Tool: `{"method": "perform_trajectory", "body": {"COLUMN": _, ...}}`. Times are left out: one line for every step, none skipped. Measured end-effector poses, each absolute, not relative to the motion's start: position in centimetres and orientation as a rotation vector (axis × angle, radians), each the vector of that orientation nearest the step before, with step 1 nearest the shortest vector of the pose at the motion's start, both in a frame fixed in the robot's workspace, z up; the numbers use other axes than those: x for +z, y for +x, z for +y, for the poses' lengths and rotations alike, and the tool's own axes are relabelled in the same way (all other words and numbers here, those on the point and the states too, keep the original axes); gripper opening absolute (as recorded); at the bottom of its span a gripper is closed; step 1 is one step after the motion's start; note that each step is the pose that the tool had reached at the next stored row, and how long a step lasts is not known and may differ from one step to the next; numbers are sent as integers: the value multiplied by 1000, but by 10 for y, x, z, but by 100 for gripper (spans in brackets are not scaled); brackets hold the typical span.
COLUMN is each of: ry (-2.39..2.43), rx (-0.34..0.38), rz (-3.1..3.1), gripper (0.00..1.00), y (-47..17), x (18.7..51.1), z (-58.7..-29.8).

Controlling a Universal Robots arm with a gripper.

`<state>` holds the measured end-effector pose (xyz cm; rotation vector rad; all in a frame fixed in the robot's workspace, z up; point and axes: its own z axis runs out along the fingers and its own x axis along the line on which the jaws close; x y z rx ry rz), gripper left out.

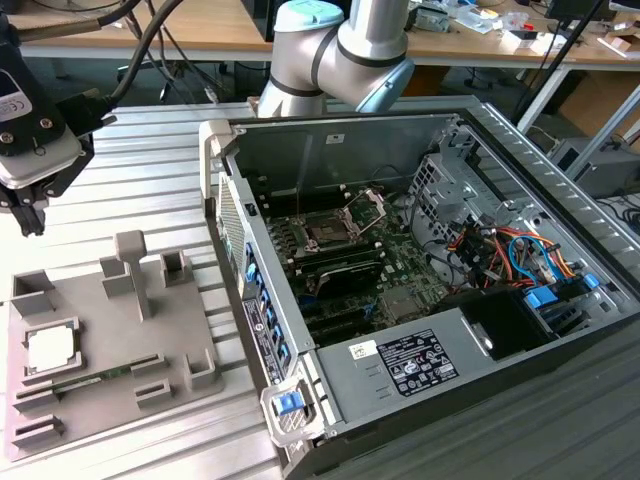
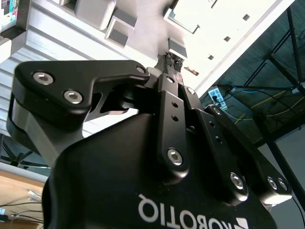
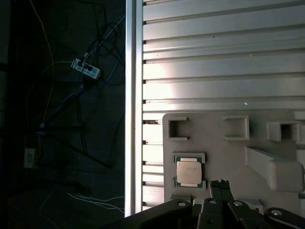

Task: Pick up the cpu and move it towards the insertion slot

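In the exterior view the gripper (image 1: 33, 222) is cut off by the picture's left edge, so we see only part of its body. In the wrist views its own black housing hides part of the tray (image 3: 214, 136). Even so, its fingertips (image 2: 167, 58) (image 3: 215, 185) show pressed together with nothing between them. The inside of the socket (image 1: 325, 232) is too small for us to make out its contacts. We count one chip (image 1: 50, 350), one memory stick (image 1: 95, 380), one tray and one socket. The chip lies flat in a square recess of the grey tray on the exterior view's left. It is well apart from the socket, which sits on the green board inside the open computer case (image 1: 350, 150) with its metal plate (image 1: 367, 205) hinged up. The gripper hangs above the tray near the chip, not touching it. The case's side wall stands between tray and socket. In the first wrist view the tray lies near the edge of the slatted table (image 3: 214, 71), with dark floor and cables beyond that edge and bare slats on the tray's other side.
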<state>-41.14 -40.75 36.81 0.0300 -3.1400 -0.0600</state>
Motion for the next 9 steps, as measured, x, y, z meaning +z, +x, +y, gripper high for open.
{"method": "perform_trajectory", "body": {"ry": 30, "rx": -60, "rz": -3140, "gripper": 11, "y": -412, "x": 368, "z": -407}}
{"method": "perform_trajectory", "body": {"ry": 30, "rx": -60, "rz": -3140, "gripper": 11, "y": -412, "x": 368, "z": -407}}
{"method": "perform_trajectory", "body": {"ry": 30, "rx": -60, "rz": -3140, "gripper": 11, "y": -412, "x": 368, "z": -407}}
{"method": "perform_trajectory", "body": {"ry": 30, "rx": -60, "rz": -3140, "gripper": 11, "y": -412, "x": 368, "z": -407}}
{"method": "perform_trajectory", "body": {"ry": 30, "rx": -60, "rz": -3140, "gripper": 11, "y": -412, "x": 368, "z": -407}}
{"method": "perform_trajectory", "body": {"ry": 30, "rx": -60, "rz": -3140, "gripper": 11, "y": -413, "x": 368, "z": -407}}
{"method": "perform_trajectory", "body": {"ry": 30, "rx": -60, "rz": -3140, "gripper": 11, "y": -413, "x": 368, "z": -407}}
{"method": "perform_trajectory", "body": {"ry": 30, "rx": -60, "rz": -3140, "gripper": 11, "y": -413, "x": 368, "z": -407}}
{"method": "perform_trajectory", "body": {"ry": 30, "rx": -60, "rz": -3140, "gripper": 11, "y": -413, "x": 368, "z": -407}}
